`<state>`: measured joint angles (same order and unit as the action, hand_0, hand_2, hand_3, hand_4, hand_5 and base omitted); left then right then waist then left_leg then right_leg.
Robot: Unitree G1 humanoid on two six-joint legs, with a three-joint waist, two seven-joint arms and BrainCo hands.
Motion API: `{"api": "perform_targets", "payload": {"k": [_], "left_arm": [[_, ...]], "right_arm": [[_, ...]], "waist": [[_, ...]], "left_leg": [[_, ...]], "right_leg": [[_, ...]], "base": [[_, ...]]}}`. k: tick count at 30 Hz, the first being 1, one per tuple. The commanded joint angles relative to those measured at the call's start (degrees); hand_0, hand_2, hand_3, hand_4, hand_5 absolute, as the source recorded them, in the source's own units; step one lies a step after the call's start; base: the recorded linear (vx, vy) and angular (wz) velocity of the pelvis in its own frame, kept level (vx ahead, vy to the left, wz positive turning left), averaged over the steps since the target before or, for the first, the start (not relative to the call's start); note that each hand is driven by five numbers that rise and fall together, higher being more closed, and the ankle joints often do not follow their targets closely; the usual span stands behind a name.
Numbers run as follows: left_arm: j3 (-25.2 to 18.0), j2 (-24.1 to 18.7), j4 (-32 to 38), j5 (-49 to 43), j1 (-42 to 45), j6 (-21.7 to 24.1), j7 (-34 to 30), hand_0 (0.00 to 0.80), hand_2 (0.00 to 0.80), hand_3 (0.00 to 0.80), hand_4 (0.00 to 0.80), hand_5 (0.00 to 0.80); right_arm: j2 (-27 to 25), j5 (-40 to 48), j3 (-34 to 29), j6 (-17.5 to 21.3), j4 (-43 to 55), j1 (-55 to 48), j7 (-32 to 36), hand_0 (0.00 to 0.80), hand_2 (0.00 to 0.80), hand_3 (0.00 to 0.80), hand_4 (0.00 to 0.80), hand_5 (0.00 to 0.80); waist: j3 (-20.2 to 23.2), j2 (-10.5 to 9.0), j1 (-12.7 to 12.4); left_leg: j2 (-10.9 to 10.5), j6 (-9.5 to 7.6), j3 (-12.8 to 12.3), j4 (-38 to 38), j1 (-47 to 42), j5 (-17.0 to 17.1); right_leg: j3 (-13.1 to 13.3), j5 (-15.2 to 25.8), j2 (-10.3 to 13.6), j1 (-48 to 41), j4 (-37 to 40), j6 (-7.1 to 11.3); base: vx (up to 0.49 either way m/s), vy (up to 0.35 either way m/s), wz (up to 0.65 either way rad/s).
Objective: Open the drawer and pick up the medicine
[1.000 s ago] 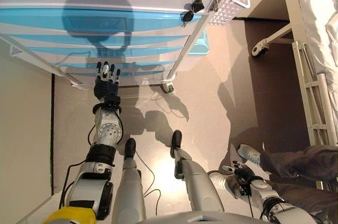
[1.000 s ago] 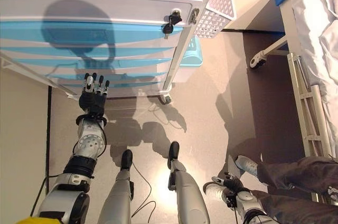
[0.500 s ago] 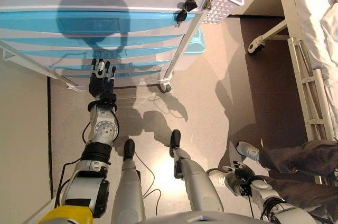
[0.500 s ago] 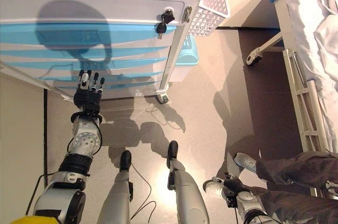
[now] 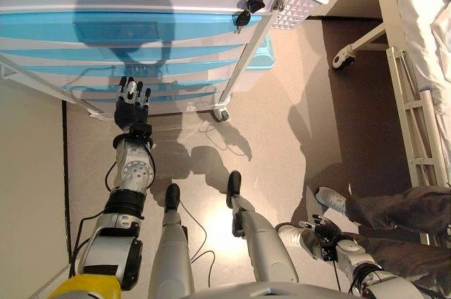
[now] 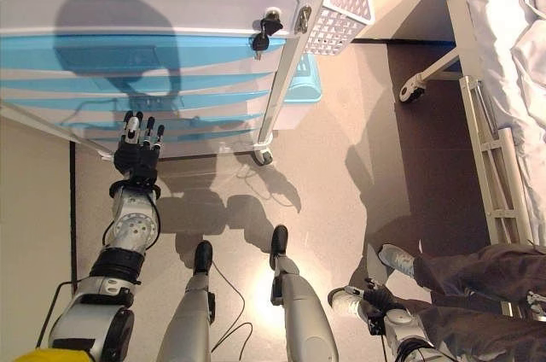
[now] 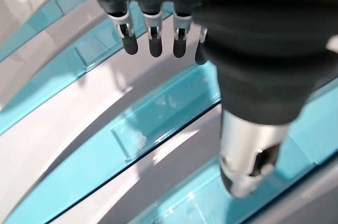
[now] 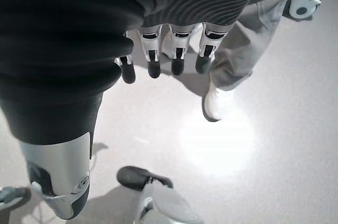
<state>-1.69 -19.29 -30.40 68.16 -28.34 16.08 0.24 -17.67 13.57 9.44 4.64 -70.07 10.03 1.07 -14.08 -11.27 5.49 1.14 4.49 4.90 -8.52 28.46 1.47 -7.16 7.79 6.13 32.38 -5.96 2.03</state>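
Nearest the robot, low on its right side, the right hand (image 5: 325, 232) hangs by the leg above the beige floor (image 5: 282, 130), fingers loosely straight and holding nothing; beside it a person's grey trouser leg and pale shoe (image 5: 331, 202) show. Further out, the left hand (image 5: 132, 106) is stretched forward, its dark-tipped fingers (image 7: 153, 44) straight and slightly spread, gripping nothing. Just beyond the fingertips stands a white wheeled cabinet with translucent blue drawers (image 5: 162, 52), every drawer front closed. The drawer fronts (image 7: 158, 118) run crosswise to the reaching fingers, long axis side to side, and the lower ones lie directly ahead of the left hand, which is by far the nearer; whether the tips touch a front cannot be told. A black key (image 5: 246, 13) sits in the lock at the cabinet's upper corner. No medicine is visible; presumably it is inside a closed drawer.
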Motion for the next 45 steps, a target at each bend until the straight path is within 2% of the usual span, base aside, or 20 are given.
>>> {"api": "perform_targets", "payload": {"k": [1, 22, 35, 45], "left_arm": [[-1.7, -4.4, 1.4, -4.8, -8.9, 2.6, -1.6, 0.000, 0.000, 0.000, 0.000, 0.000], [-0.4, -5.9, 1.7, -5.8, -11.2, 2.8, -0.5, 0.000, 0.000, 0.000, 0.000, 0.000], [-2.1, -7.3, 3.1, -8.9, -14.2, 6.5, 6.2, 0.000, 0.000, 0.000, 0.000, 0.000], [-1.7, -3.8, 4.7, -7.0, -14.0, 6.7, 6.6, 0.000, 0.000, 0.000, 0.000, 0.000]], "right_arm": [[-3.6, -0.2, 1.8, -0.8, -0.5, -0.9, 0.3, 0.000, 0.000, 0.000, 0.000, 0.000], [-4.1, -0.3, 2.1, -0.9, -0.2, -0.8, 0.2, 0.000, 0.000, 0.000, 0.000, 0.000], [-3.6, -0.1, 2.4, -1.0, -0.3, -0.9, -0.7, 0.000, 0.000, 0.000, 0.000, 0.000], [-3.2, -0.1, 2.6, -1.3, 0.0, -0.9, -1.1, 0.000, 0.000, 0.000, 0.000, 0.000]], "waist": [[1.7, 0.60, 1.1], [2.1, 0.94, 1.4], [2.2, 1.15, 1.6], [2.2, 0.94, 1.8]], "left_leg": [[-2.5, -3.74, 0.3, -2.5, 3.6, -1.4], [-2.8, -3.78, 0.0, -3.2, 4.1, -1.7], [-2.8, -3.70, -0.1, -3.6, 4.5, -1.9], [-2.6, -3.65, 0.1, -3.8, 4.4, -1.9]], "right_leg": [[0.4, -2.9, -1.4, -1.7, -3.8, 3.48], [0.7, -3.0, -1.2, -1.3, -4.4, 3.54], [0.8, -3.1, -1.4, -1.0, -4.8, 3.43], [0.6, -3.4, -1.6, -0.9, -5.3, 3.28]], "base": [[0.000, 0.000, 0.00], [0.000, 0.000, 0.00], [0.000, 0.000, 0.00], [0.000, 0.000, 0.00]]}}
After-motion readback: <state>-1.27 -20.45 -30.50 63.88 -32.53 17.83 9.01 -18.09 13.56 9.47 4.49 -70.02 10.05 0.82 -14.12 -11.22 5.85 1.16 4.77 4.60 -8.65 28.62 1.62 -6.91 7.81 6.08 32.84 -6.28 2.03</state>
